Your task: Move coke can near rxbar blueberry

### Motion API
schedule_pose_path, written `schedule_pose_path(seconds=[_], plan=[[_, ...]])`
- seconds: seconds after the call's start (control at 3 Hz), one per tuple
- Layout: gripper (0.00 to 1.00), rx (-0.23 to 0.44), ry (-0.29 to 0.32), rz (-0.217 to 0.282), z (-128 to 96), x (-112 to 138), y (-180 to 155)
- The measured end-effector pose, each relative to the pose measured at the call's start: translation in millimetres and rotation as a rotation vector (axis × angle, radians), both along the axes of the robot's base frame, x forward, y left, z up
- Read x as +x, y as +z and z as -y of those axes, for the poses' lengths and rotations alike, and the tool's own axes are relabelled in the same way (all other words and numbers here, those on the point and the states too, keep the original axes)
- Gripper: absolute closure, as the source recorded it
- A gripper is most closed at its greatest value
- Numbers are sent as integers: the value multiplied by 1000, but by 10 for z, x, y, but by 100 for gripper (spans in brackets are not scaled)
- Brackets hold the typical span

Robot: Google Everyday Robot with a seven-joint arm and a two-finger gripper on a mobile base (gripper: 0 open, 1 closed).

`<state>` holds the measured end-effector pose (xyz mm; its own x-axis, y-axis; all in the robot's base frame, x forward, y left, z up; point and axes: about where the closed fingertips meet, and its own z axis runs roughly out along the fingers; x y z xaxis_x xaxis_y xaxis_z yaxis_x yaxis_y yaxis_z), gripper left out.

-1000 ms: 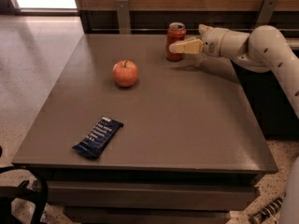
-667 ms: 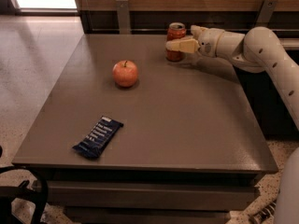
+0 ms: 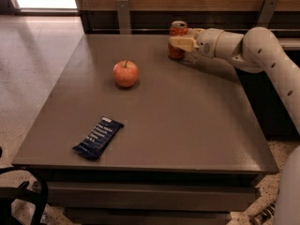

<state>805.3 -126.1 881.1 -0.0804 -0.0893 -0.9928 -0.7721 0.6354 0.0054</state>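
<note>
The coke can [image 3: 178, 30], red with a silver top, stands upright at the far edge of the table, right of centre. My gripper [image 3: 178, 42] reaches in from the right and sits at the can, with a cream-coloured part of it across the can's front. The rxbar blueberry [image 3: 98, 137], a flat dark navy wrapper with white lettering, lies near the front left corner of the table, far from the can.
A red-orange apple [image 3: 125, 73] sits on the grey-brown table [image 3: 187, 125] between the can and the bar, left of centre. A wooden wall with metal brackets [image 3: 123, 13] runs behind the table. My white arm [image 3: 262, 46] spans the table's right rear.
My gripper has moved left, closing in around the coke can. The can has shifted slightly; the apple and bar have stayed in place.
</note>
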Motion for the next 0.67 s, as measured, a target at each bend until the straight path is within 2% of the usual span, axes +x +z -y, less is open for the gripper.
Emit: schedule_pose_path(seconds=[0.33, 0.67], plan=[[95, 1, 6, -1, -48, 4, -8], [100, 1, 9, -2, -66, 6, -12]])
